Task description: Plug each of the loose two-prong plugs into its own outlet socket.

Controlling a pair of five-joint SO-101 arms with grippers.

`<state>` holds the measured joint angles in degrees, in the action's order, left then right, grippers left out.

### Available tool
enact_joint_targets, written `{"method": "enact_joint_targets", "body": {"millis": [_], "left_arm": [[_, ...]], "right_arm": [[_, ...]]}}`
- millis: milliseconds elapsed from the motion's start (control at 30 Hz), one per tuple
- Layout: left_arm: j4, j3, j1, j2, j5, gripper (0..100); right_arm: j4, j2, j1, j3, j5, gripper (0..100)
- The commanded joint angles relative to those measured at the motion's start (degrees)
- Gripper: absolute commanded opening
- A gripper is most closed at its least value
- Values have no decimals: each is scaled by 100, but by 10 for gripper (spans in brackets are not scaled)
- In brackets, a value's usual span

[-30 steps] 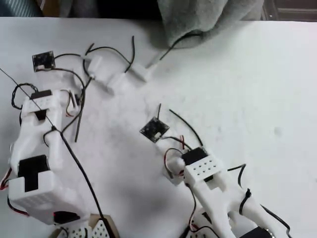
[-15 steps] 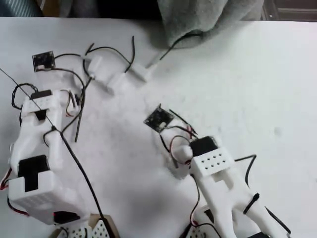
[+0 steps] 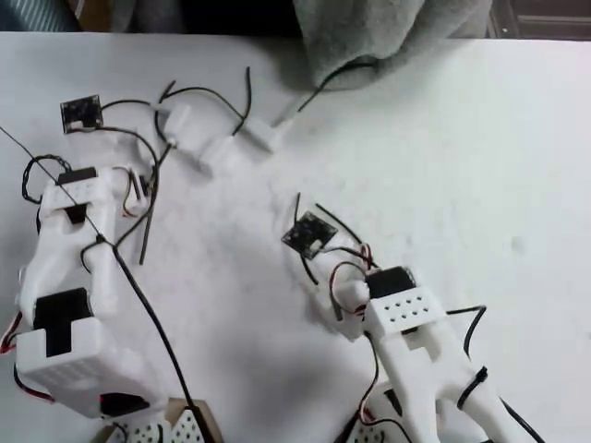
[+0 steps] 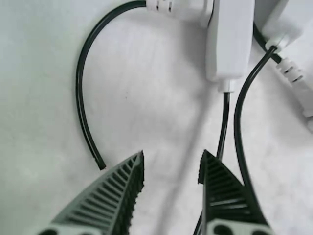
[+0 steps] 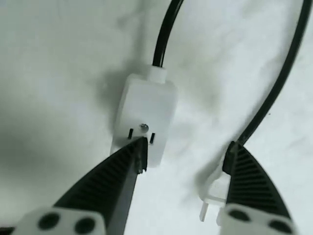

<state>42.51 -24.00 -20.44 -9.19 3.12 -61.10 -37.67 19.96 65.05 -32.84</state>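
Two arms stand over a white worktop [image 3: 462,138]: the left arm [image 3: 69,249] at the left of the high view, the right arm [image 3: 406,318] nearer the middle.

The right tool [image 5: 186,149] is spread wide and grips nothing. One of its fingers [image 5: 122,181] has its tip over the near edge of a white socket [image 5: 145,110]. The socket lies flat, its two slots and round hole facing the camera, and a black cable [image 5: 164,34] leaves its far end. A white plug [image 5: 211,193] with a prong showing lies just beside the other finger, partly hidden by it and apart from the socket. A second cable [image 5: 281,78] runs down toward the plug.

The left tool [image 4: 171,156] is also spread and holds nothing, above bare worktop. The loose end of a black lead [image 4: 80,98] lies just beside one fingertip. A white block [image 4: 230,39] rests farther off, and a thin cord [image 4: 224,117] runs from it toward the other finger.

In the high view, white pieces [image 3: 219,152] lie close together beyond the left arm, linked by black leads. Whether each is a plug or a socket cannot be told. A grey cloth [image 3: 388,32] covers the far edge.
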Motion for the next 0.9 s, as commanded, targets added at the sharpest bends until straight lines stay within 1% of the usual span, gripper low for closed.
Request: {"method": "enact_joint_targets", "body": {"millis": [0,133,233,333,433,500,600,667,767,867], "left_arm": [[-79,26,84,163,-44,192],[-79,26,84,163,-44,192],[-97,26,84,163,-44,192],[-97,26,84,163,-44,192],[-105,26,84,163,-44,192],[-105,26,84,163,-44,192],[-105,26,84,163,-44,192],[-105,26,84,163,-44,192],[-105,26,84,163,-44,192],[-97,26,84,163,-44,192]], "right_arm": [[338,4,-295,167,-387,252],[813,4,-1121,316,-985,252],[901,4,-1754,299,-1468,252],[989,-22,-2202,281,-1908,252],[875,-48,-2536,-185,-2031,252],[453,-48,-2624,-738,-2031,252],[-716,-48,-2343,-1644,-1978,252],[-1332,-48,-1956,-1987,-1618,252],[-1473,13,-1279,-1899,-1064,252],[-1024,4,-699,-1284,-897,252]]}}
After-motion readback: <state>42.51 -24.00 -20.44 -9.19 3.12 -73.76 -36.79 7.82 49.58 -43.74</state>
